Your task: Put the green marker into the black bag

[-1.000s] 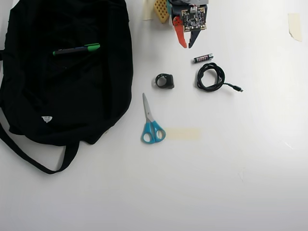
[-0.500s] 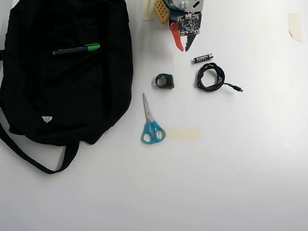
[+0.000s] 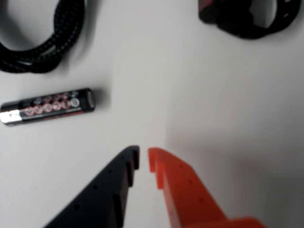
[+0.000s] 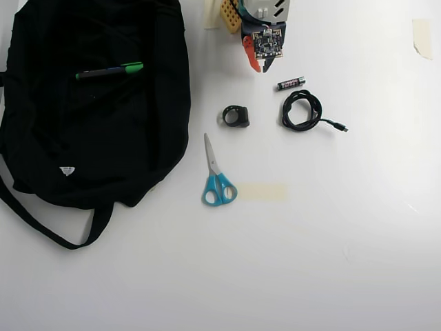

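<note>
The green marker (image 4: 110, 70) lies on top of the black bag (image 4: 89, 145) at the left of the overhead view, its green cap pointing right. The bag lies flat, with its strap trailing along its lower left. My gripper (image 4: 262, 68) is far from both, at the top centre above bare table, tips pointing down the picture. In the wrist view its black and orange fingers (image 3: 144, 154) stand almost together with only a thin slit between them and nothing held. The marker and bag are out of the wrist view.
A small battery (image 4: 291, 83) (image 3: 47, 105) lies just right of the gripper, with a coiled black cable (image 4: 301, 110) below it. A black ring-shaped strap (image 4: 236, 116), blue-handled scissors (image 4: 216, 176) and a strip of tape (image 4: 262, 192) lie mid-table.
The gripper has come down toward the table and its fingers have come closer together. The marker, bag and the other items have not moved.
</note>
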Robot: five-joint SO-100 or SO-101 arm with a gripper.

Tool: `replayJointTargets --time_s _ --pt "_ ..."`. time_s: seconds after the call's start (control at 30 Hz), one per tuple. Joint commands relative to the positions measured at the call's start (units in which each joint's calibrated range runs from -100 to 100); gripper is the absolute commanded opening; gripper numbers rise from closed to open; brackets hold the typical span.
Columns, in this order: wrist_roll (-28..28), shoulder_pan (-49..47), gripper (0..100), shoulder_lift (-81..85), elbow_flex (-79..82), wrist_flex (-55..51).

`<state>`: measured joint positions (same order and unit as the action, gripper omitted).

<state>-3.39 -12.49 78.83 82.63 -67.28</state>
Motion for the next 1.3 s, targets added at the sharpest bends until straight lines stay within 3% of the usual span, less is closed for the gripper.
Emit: replayJointTargets --time_s 0.0,1.27 --pt "0.3 -0.1 2 2.4 0.4 0.1" --pt "2.2 2.5 3 20.3 16.7 -3.9"
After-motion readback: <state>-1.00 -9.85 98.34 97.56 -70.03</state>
